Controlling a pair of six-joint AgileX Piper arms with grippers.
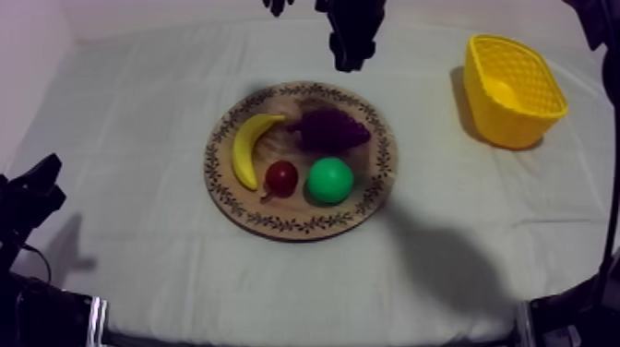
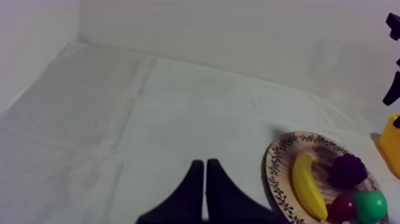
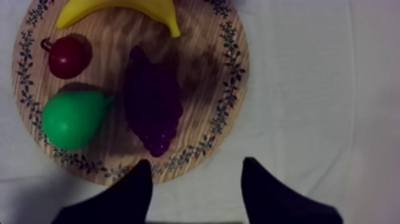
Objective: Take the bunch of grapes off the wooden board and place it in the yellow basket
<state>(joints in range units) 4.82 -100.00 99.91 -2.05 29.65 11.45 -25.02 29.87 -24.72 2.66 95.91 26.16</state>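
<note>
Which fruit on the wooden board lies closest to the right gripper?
The purple bunch of grapes; its tip reaches toward the right gripper, while pear, banana and small red fruit lie farther.

R arm reaching in at upper right, R gripper (image 3: pixel 196 164) above far rim of wooden board (image 1: pixel 277 220), pointing down, fingers apart w/ nothing btwn, L arm low, well left of board, L gripper (image 2: pixel 204 162) fingers together, narrow wedge

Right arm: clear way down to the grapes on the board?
Likely yes: right gripper hangs open at the rim of the wooden board, beside the bunch of grapes; nothing lies on them.
</note>
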